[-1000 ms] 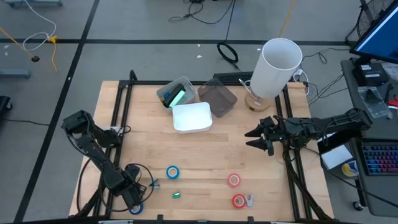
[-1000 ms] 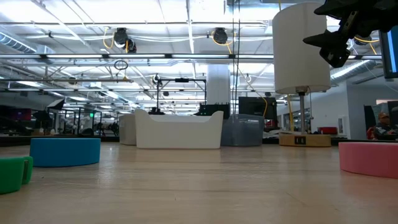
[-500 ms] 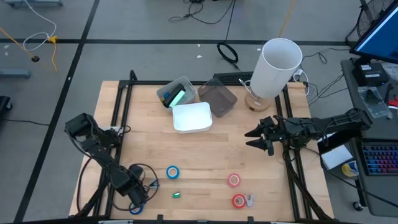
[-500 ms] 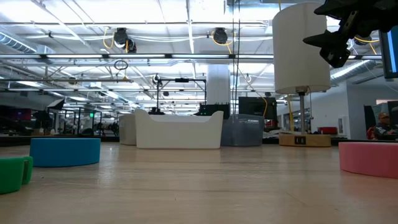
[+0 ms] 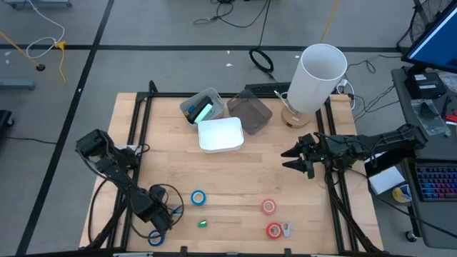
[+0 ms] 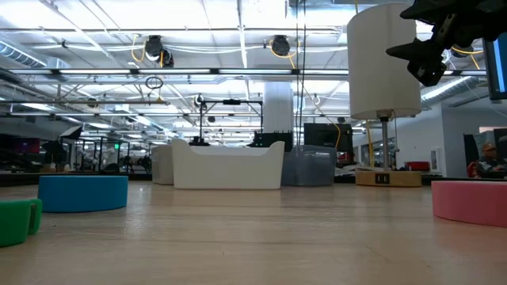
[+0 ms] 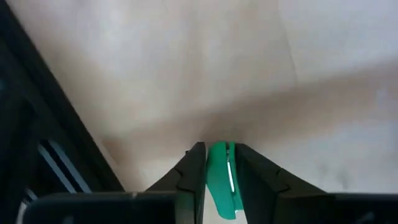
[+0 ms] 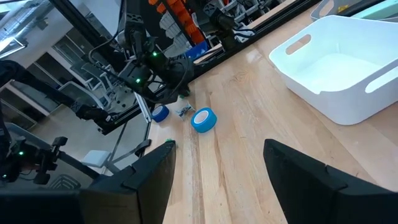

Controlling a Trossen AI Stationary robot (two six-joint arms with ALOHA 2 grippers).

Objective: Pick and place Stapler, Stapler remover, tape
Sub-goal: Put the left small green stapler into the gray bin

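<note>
Surface: the wooden surface (image 5: 235, 178) carries three bins toward 12 o'clock and the tape rolls toward 6 o'clock.
White bin: the white bin (image 5: 221, 134) looks like the likely drop-off; that is a judgement.
Right gripper: the right gripper (image 5: 285, 159) waits at 3 o'clock, fingers spread, holding nothing.
Left gripper: the left gripper (image 7: 217, 147) sits at 7 o'clock, pinching a green piece (image 7: 219, 180) just above the surface.
Tape: one blue tape roll (image 5: 198, 198) lies beside the left gripper at 6 o'clock, a second blue roll (image 5: 156, 238) at the 7 o'clock edge, and two red tape rolls (image 5: 268, 207) at 5 o'clock, all apart from both grippers.
Step in hand: the pick, grip just made.
Next move: probably a lift clear of the surface, then a carry toward 12 o'clock.
Hard to make out: whether the green piece is the stapler remover. From above the arm covers it. No stapler shows plainly. The clear bin (image 5: 202, 107) holds green and blue items I cannot name.
</note>
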